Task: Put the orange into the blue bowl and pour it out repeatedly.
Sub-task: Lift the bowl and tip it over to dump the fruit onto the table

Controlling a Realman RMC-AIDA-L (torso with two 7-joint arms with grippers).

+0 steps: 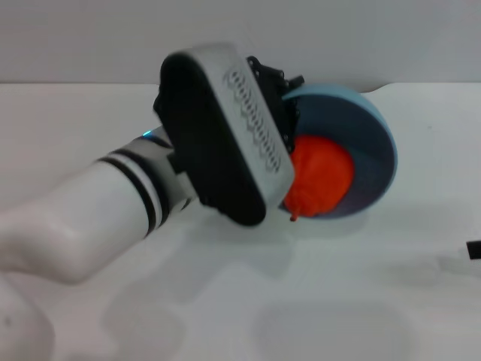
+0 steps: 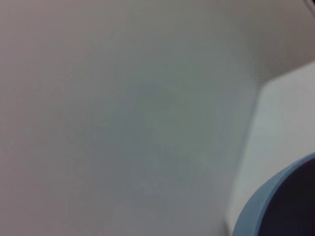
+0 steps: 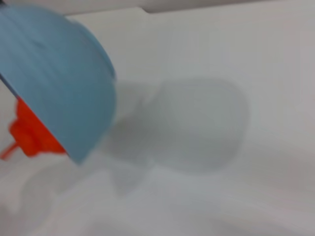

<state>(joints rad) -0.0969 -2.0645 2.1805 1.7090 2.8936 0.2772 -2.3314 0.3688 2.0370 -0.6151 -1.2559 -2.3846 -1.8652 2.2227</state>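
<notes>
The blue bowl is tipped steeply on its side above the white table, its mouth facing me. The orange lies against the low part of the bowl's rim and bulges out past it, with its stem pointing down. My left gripper holds the bowl at its upper left rim, and the wrist housing hides most of its fingers. In the right wrist view I see the bowl's outer wall with the orange poking out below. The left wrist view shows only a piece of the bowl's rim. My right gripper shows only as a dark tip at the right edge.
The white table runs back to a pale wall. My left forearm crosses the left half of the table. The bowl's shadow falls on the table beneath it.
</notes>
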